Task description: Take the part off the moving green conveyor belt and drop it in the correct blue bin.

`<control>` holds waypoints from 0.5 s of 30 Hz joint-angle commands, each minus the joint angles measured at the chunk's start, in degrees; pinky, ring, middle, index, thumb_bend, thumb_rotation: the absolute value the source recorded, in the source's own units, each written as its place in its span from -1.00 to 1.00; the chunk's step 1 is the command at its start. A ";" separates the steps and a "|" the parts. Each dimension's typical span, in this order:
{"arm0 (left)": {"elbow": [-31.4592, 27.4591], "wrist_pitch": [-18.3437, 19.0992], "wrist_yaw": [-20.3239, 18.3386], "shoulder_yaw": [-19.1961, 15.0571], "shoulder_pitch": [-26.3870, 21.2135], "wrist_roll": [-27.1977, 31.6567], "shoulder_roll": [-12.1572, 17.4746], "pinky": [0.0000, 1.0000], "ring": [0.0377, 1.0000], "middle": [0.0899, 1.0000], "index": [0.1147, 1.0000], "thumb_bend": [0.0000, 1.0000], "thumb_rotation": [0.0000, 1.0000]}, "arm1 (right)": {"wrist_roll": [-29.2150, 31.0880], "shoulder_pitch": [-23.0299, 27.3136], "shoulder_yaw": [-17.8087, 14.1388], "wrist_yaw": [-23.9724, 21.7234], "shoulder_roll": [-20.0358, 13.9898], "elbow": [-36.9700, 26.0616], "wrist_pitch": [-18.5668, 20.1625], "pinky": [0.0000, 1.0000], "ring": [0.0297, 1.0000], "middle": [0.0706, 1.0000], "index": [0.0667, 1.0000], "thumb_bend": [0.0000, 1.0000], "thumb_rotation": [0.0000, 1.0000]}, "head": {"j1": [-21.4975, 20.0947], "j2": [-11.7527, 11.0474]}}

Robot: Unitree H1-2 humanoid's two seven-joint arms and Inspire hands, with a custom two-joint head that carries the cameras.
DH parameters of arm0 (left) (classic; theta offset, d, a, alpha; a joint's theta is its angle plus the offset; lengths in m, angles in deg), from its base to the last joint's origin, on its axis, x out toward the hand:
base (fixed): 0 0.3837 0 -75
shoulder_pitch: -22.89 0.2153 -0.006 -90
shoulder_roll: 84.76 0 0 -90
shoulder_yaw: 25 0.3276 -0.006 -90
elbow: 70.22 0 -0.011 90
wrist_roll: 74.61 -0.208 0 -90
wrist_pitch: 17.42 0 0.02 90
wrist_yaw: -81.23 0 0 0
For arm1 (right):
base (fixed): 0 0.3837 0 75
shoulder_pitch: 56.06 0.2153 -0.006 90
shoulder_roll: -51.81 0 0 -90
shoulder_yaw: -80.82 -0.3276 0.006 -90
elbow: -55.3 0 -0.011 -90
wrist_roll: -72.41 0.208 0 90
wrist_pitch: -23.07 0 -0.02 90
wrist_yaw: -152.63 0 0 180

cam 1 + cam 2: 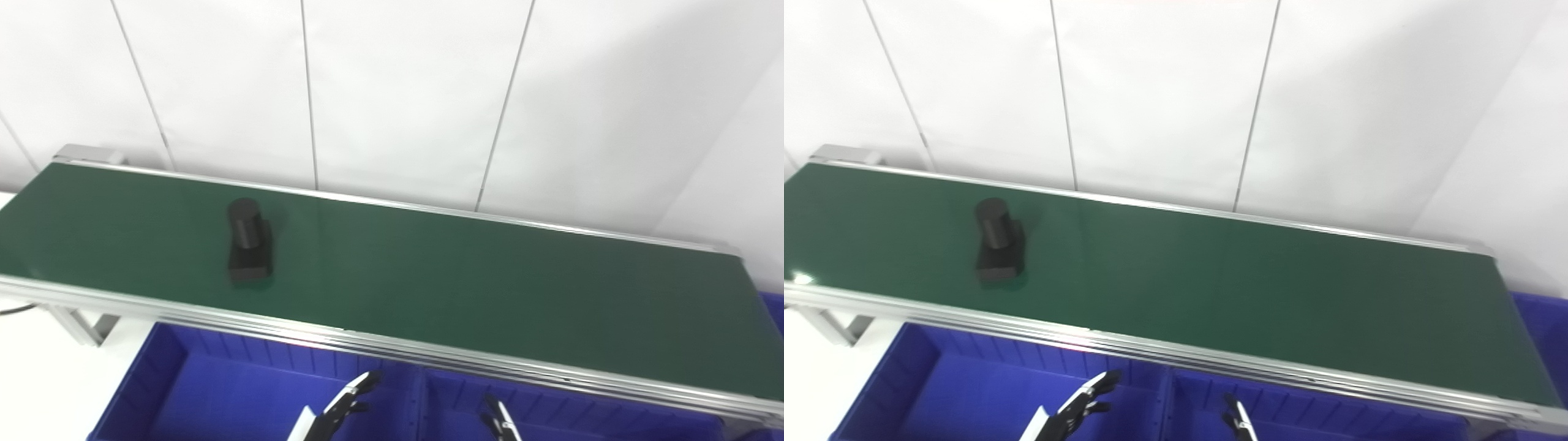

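On the left part of the green conveyor belt sits the black part, a cylinder standing upright on a blocky base, well clear of both hands. Nearer than the belt, the left hand hangs over the left blue bin with fingers spread and empty. Only the right hand's fingertips show over the right blue bin, so I can't tell its state. I'd reach with the left, lead the part a bit, and grab across the base.

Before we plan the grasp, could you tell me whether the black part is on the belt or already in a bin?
On the belt: the black part rests on the green conveyor belt, left of centre.
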 commanded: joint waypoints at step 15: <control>-0.09 -2.19 0.58 0.12 -0.65 -0.59 -1.44 0.61 0.76 0.76 0.72 0.88 0.70 | 1.66 0.56 1.59 0.29 -0.88 -2.64 -3.40 1.00 0.96 1.00 0.95 0.82 0.88 | 1.77 -0.07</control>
